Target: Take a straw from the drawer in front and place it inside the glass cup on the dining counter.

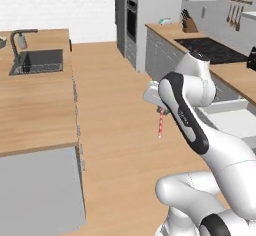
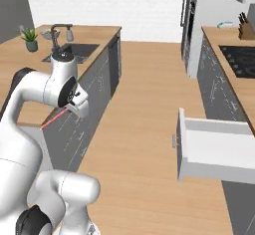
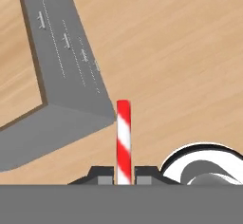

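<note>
On the far left in the left base view we have the dining counter point(image 1: 35, 105), a long light-wood slab with a sink point(image 1: 39, 61) set in its far end, and we cannot make out a glass cup on it. To its right, over the open floor, our gripper point(image 1: 161, 111) holds the straw point(image 1: 161, 125), which hangs down from it. Further right stands the drawer point(image 1: 235, 120), pulled open with its white inside showing.

The hand view settles the grip: the two fingertips point(image 3: 105, 180) sit close together with the straw's lower end pinched between them, so the pincer is nearly closed on it and most of its length stands free.

We judge the risks as follows. Held so near one end, the straw could pivot or slip during the swing toward the counter. Its free tip could also catch the counter's grey end panel point(image 3: 61, 61), which looms close in the hand view.

The right base view adds a potted plant point(image 2: 31, 40) by the sink and the drawer's metal handle point(image 2: 175, 140). There the straw shows as little more than a red sliver.
</note>
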